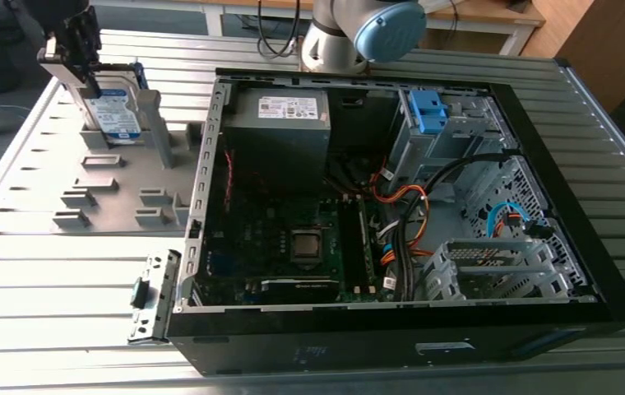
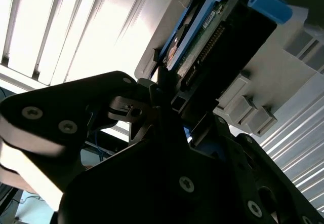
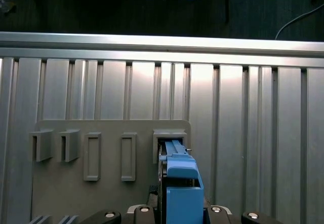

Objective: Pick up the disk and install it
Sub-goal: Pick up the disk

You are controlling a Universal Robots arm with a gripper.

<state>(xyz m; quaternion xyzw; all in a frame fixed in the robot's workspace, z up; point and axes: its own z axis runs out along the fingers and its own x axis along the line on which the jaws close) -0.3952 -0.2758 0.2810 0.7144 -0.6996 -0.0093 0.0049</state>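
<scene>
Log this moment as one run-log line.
disk: upright in grey holder, outside open computer case | gripper: at disk's top edge

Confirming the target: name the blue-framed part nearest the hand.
The disk, upright in the grey rack; the other blue bracket sits inside the computer case.

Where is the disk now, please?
The disk stands upright in the grey fixture, to the exterior view's left of the computer case, with the gripper at its top.

the disk (image 1: 112,115) is hemmed by holder posts (image 1: 150,123), room is left above; the case (image 1: 345,346) is crowded by cables (image 1: 406,226).
</scene>
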